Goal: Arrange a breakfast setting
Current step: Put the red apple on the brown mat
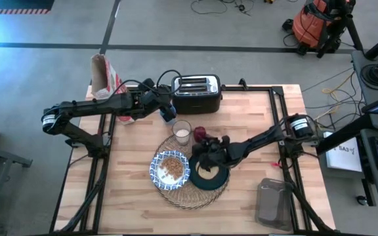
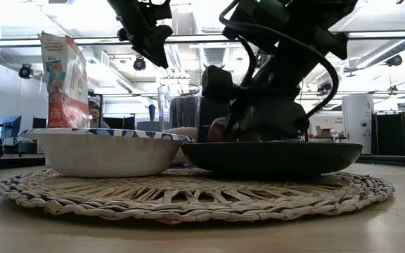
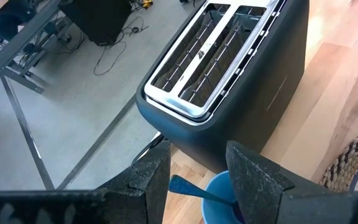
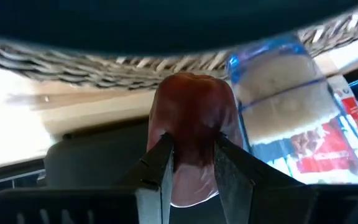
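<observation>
A round woven placemat lies mid-table. On it sit a blue-and-white bowl of cereal and a dark teal plate. A glass of milk stands at the mat's far edge. My right gripper is shut on a small dark-red item between the glass and the plate. My left gripper hangs open in front of the toaster, above a small blue cup in which a spoon's blue handle stands. My right gripper pinches the dark-red item by its two opposite sides between its two fingers. The fingers slant down toward the table's far left. The item is beside the plate's far rim. Whether it touches the table, I cannot tell.
The black-and-silver toaster stands at the table's far edge. A cereal bag stands at the far left corner. A grey container lies at the near right. Bare wood lies left of the mat.
</observation>
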### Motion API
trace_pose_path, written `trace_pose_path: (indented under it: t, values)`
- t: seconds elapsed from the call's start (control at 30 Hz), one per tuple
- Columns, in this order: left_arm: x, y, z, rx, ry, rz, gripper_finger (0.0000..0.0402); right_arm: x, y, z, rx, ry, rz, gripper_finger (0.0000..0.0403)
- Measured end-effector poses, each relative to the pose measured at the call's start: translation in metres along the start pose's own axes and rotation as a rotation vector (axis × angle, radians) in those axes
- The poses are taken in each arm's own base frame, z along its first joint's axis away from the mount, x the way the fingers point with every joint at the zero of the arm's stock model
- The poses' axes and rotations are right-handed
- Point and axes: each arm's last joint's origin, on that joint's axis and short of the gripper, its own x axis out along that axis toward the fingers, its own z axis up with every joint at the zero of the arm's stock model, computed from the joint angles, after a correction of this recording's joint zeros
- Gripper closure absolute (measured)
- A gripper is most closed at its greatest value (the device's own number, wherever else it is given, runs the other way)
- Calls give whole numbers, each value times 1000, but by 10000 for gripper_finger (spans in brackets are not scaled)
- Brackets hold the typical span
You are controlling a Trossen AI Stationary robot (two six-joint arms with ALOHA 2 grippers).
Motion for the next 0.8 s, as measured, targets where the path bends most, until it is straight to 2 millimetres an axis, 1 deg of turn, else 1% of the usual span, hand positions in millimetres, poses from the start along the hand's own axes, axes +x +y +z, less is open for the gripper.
trace_pose_path:
  t: [0.2,0.4,0.53,0.67,0.8]
  values:
    - [0,0,0,4,0,0,260,-1,0,5,-6,-4,-3,319]
    - [0,0,0,4,-1,0,260,-2,-1,6,123,-6,-6,302]
    - [0,0,0,4,-1,0,260,-2,-1,6,118,-24,-11,293]
    - [0,0,0,4,-1,0,261,-2,-1,7,143,-55,-17,294]
    - [0,0,0,4,-1,0,260,-2,-1,7,158,-36,-13,296]
